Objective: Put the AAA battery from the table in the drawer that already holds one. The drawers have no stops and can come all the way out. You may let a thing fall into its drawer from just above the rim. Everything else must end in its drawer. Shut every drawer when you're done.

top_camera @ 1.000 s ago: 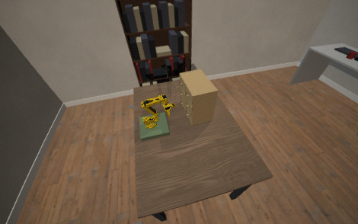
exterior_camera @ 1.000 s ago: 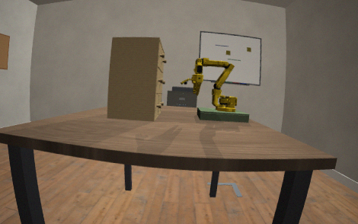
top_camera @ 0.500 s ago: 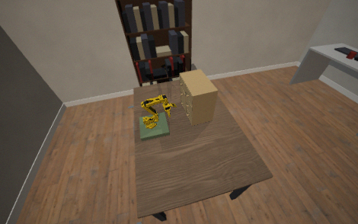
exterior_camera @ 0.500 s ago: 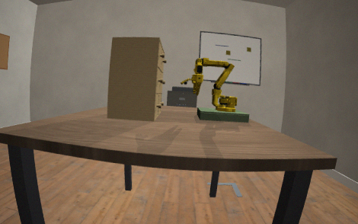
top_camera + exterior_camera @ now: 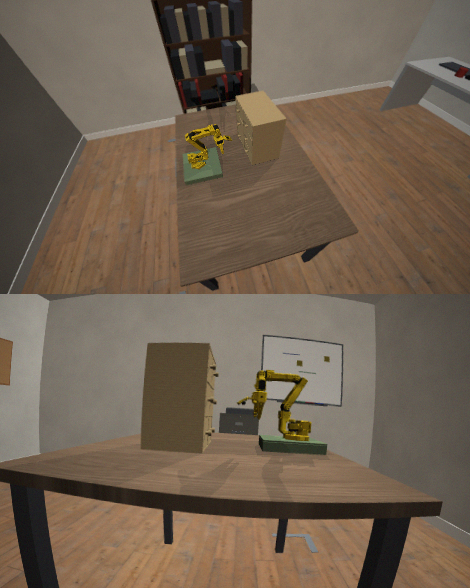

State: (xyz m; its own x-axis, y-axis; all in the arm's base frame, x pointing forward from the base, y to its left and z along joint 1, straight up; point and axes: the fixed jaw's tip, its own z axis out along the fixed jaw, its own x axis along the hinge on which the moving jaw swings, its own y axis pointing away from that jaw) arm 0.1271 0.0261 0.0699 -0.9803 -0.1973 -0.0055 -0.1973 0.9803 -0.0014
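Battery is not discernible from the top; gripper (image 5: 226,141) is held partly apart, empty, beside cabinet (image 5: 265,125). Exterior view: no battery is seen on table (image 5: 300,494). Small, stiff, slippery; mid-body grasp is advised.

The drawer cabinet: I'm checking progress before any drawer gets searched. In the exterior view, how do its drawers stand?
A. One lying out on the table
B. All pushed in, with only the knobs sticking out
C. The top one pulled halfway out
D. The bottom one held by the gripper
B: the drawer cabinet shows a flat front with only its knobs protruding, and the gripper hangs apart from it, open and holding nothing.
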